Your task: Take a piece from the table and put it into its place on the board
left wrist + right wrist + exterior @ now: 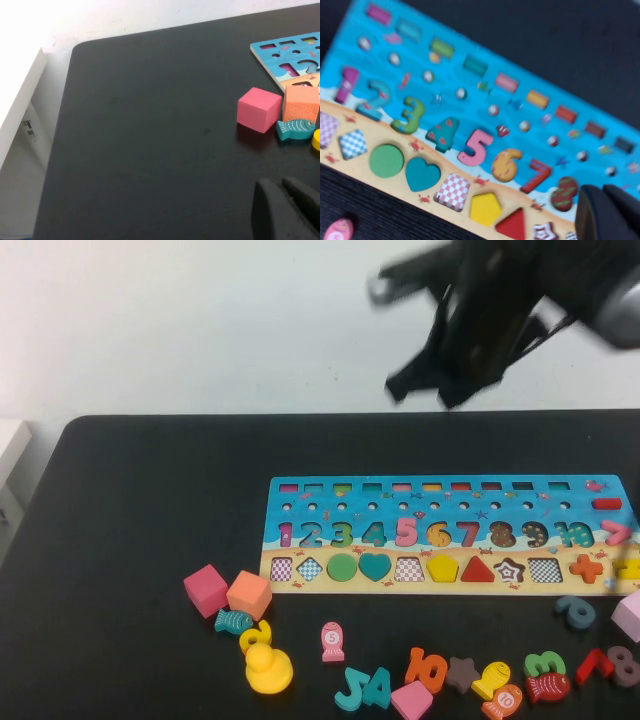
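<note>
So the yellow pentagon (443, 567) sits seated in the board (450, 502), my right gripper (425, 390) hangs pinched empty at 12 o'clock, left gripper (287, 210) parked, can't tell its jaws, next I just retreat.

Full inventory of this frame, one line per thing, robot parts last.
table: 1, black, under everything
board: 1, blue with a sandy strip, right of table centre
yellow pentagon: 1, yellow, seated in its board slot, between a checkered square and the red triangle
cubes: 2, pink and orange, side by side off the board's near-left corner
teal fish: 1, teal, in front of the cubes
duck: 1, yellow, near edge
pink pentagon: 1, pink, near edge
loose numbers: several, mixed colours, along the near edge
left hand: 1, dark, raised above the table
right hand: 1, dark, shut, empty, raised above the board
</note>
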